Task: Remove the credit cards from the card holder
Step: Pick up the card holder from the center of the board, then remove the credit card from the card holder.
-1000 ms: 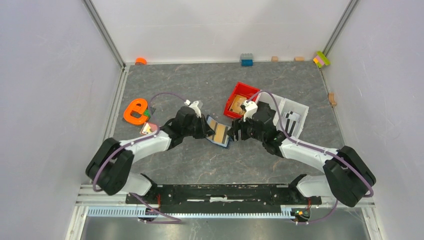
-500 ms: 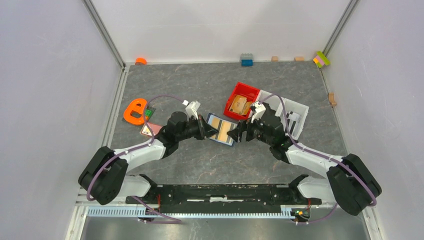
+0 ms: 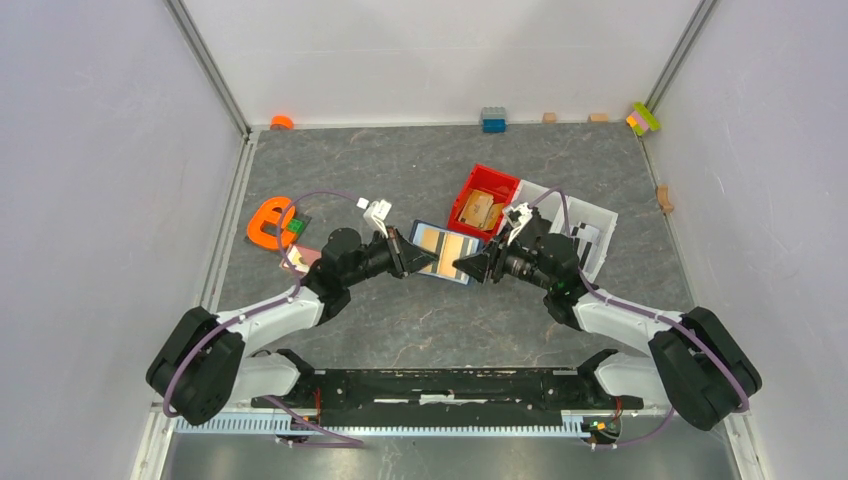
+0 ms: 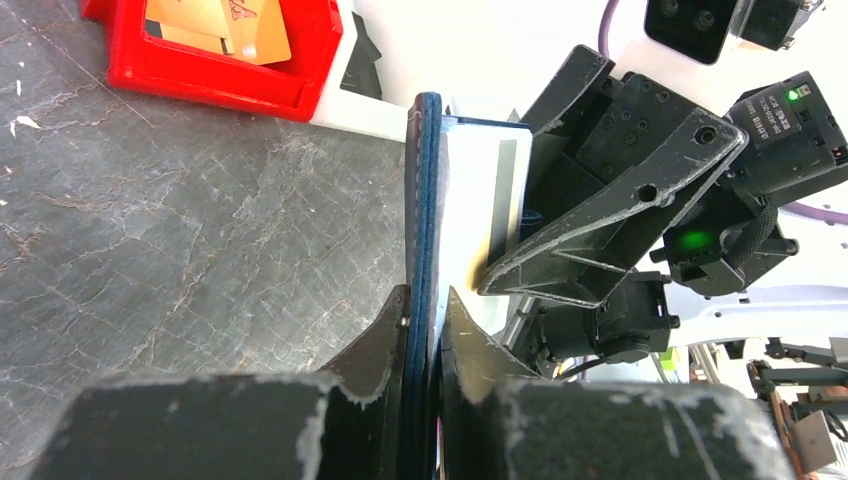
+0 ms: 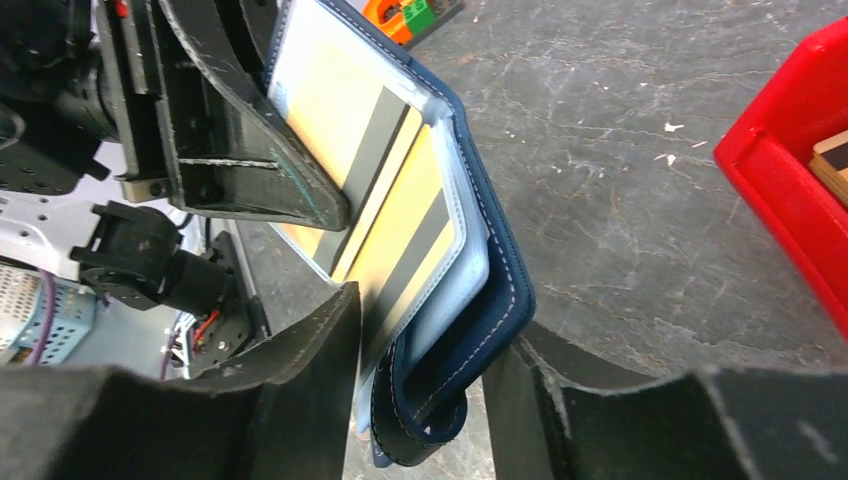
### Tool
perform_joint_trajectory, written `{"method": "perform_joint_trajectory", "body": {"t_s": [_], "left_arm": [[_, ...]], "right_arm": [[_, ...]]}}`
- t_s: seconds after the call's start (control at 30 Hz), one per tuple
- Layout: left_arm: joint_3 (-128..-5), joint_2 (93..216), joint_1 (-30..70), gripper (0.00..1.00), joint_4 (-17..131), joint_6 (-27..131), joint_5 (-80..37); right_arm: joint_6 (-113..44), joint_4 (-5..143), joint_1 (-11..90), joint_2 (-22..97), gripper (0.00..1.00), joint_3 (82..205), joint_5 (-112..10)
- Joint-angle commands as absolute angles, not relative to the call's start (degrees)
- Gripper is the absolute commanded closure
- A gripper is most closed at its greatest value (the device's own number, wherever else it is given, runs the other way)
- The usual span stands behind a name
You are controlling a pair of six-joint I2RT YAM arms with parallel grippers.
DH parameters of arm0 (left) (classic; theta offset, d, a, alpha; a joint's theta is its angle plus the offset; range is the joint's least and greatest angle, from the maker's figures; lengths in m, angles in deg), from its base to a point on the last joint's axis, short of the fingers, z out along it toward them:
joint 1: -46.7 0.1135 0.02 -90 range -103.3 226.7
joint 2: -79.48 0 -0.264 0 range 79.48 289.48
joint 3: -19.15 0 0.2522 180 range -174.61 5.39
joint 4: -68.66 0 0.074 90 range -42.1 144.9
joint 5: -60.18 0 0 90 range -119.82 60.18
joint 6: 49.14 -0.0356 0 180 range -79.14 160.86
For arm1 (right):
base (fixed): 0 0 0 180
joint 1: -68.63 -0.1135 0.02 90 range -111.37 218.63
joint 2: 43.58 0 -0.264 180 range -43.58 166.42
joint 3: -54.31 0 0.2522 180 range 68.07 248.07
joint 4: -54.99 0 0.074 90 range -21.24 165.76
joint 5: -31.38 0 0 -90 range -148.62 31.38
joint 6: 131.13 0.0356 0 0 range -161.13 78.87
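The dark navy card holder (image 3: pixel 445 243) hangs open above the table between both grippers. My left gripper (image 3: pixel 418 258) is shut on its left edge, and in the left wrist view the holder (image 4: pixel 428 200) stands edge-on out of those jaws (image 4: pixel 425 312). Copper credit cards (image 5: pixel 400 215) with dark stripes sit in its light blue pockets. My right gripper (image 5: pixel 420 385) straddles the end with the curled snap tab. One of its fingers (image 5: pixel 320 350) lies against the card face, and a thin gap shows between the tab and the other finger. A pinkish card (image 3: pixel 303 256) lies by the left arm.
A red tray (image 3: pixel 470 222) holding tan pieces stands just behind the holder, with a white tray (image 3: pixel 590 215) to its right. An orange e-shaped piece (image 3: pixel 268 222) and green block lie at the left. Small blocks line the back wall.
My left gripper has carried the card holder a little toward the back, and it now hangs flatter and wider open. My right gripper was already open and has partly closed round the tab end.
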State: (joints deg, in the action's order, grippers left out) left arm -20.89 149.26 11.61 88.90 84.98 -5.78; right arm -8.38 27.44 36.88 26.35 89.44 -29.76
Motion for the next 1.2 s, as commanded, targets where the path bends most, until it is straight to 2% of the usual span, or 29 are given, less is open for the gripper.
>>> {"method": "perform_joint_trajectory", "body": {"t_s": [0.0,0.13,0.2,0.27,0.3,0.43,0.57,0.83,0.9,0.97,1.07,1.17], "left_arm": [[-21.0,147.5,11.9,0.95,90.8,85.9,-7.5],[-21.6,145.9,12.1,0.91,85.0,84.0,-13.0],[-21.6,145.2,12.1,0.77,82.6,83.7,-16.2],[-22.3,144.4,12.0,0.61,76.6,83.7,-22.2],[-23.0,143.8,12.0,0.57,73.4,83.5,-26.5],[-24.5,142.1,12.0,0.48,64.9,82.6,-36.1],[-23.8,139.2,11.9,0.47,64.0,82.6,-38.1],[-21.0,132.5,11.8,0.47,66.0,81.6,-37.9],[-20.3,131.9,11.9,0.45,68.3,80.2,-34.2],[-18.9,133.0,11.9,0.46,76.5,77.8,-22.8],[-19.3,137.8,11.0,0.53,83.8,78.1,-14.1],[-22.0,142.8,9.2,0.58,85.1,77.2,-8.6]], "right_arm": [[-7.4,22.5,36.9,26.2,0.54,88.6,-27.2],[-7.1,22.3,37.0,26.2,0.72,88.5,-27.2],[-6.8,22.2,37.0,26.3,0.79,88.5,-27.1],[-6.8,22.1,37.0,26.4,0.81,88.6,-27.0],[-6.8,22.3,37.0,26.5,0.81,88.6,-27.2],[-6.9,23.2,37.2,26.7,0.83,88.7,-27.8],[-7.1,25.9,37.8,27.5,0.88,89.3,-29.2],[-5.4,25.2,39.0,29.4,0.88,89.5,-28.2],[-5.2,25.1,39.2,29.5,0.89,89.5,-28.1],[-4.9,24.6,39.3,29.7,0.89,89.3,-27.5],[-3.9,23.4,39.3,30.1,0.89,89.4,-26.0],[-2.6,21.7,39.4,31.0,0.89,89.6,-24.2]]}}
